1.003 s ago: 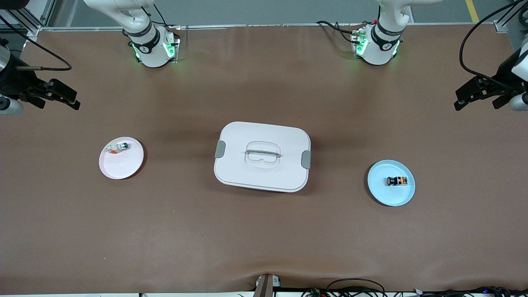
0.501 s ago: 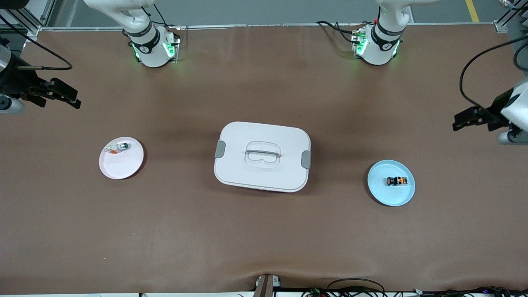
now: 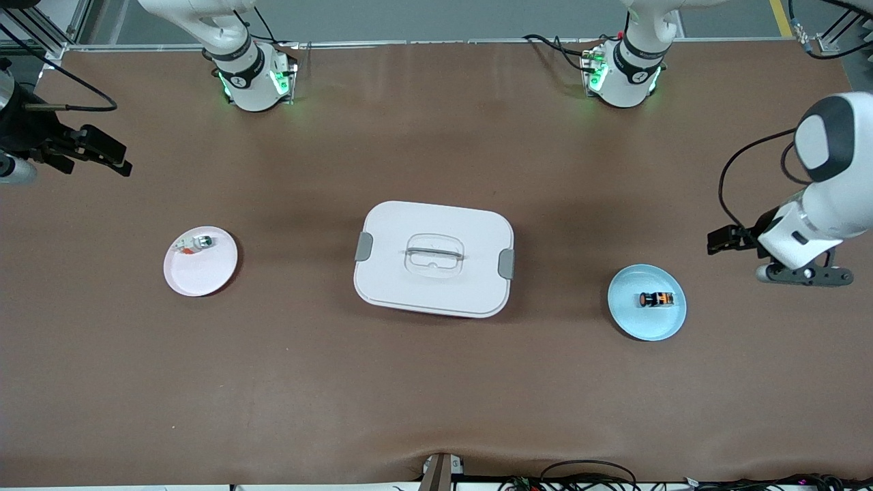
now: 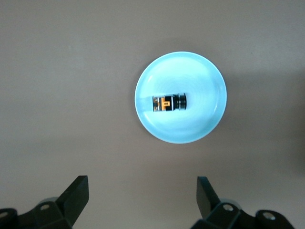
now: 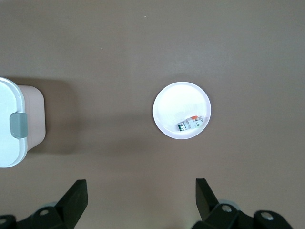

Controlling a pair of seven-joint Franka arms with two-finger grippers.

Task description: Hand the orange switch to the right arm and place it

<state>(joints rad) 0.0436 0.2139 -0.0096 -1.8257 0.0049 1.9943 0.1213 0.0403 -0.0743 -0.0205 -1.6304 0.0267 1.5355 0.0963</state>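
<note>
The orange switch (image 3: 656,299) lies on its side on a light blue plate (image 3: 646,326), toward the left arm's end of the table. The left wrist view shows the switch (image 4: 168,102) on the same plate (image 4: 200,71), untouched. My left gripper (image 3: 724,240) is open and empty, up over the bare table beside the blue plate; its jaws stand wide apart in its wrist view (image 4: 141,195). My right gripper (image 3: 104,153) is open and empty over the table's edge at the right arm's end, and shows open in its wrist view (image 5: 140,198).
A white lidded box (image 3: 434,259) with a handle sits mid-table. A pale pink plate (image 3: 198,276) toward the right arm's end holds a small whitish part with a green spot (image 3: 198,242). The right wrist view shows that plate (image 5: 174,102), the part (image 5: 190,123) and the box's end (image 5: 12,124).
My left arm has swung in from the table's end toward the blue plate, and its gripper now hangs beside the plate. My right gripper has barely moved.
</note>
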